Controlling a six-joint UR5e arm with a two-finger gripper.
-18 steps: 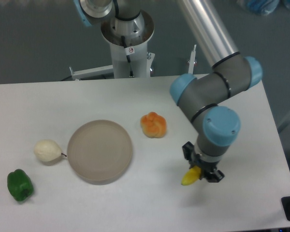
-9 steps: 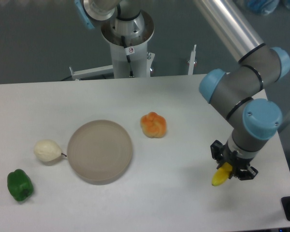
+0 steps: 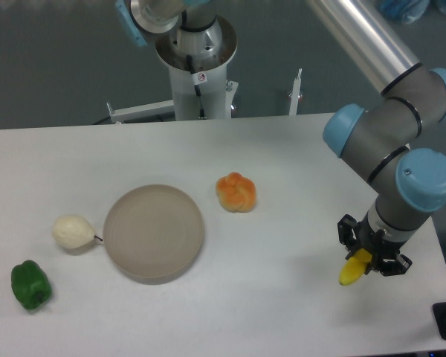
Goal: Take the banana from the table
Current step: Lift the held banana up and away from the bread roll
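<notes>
At the lower right of the frame, the tool was closed on the slim bright yellow plastic banana, seemingly well above the white worktop. It looked light, stiff, slippery; mid-body suited gripping.

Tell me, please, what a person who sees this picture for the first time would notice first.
The eye goes first to the big grey and blue robot arm at the right, whose claw is shut on a bright yellow banana near the right edge of the white table. Next comes the round grey plate in the middle, with an orange fruit to its upper right.
</notes>
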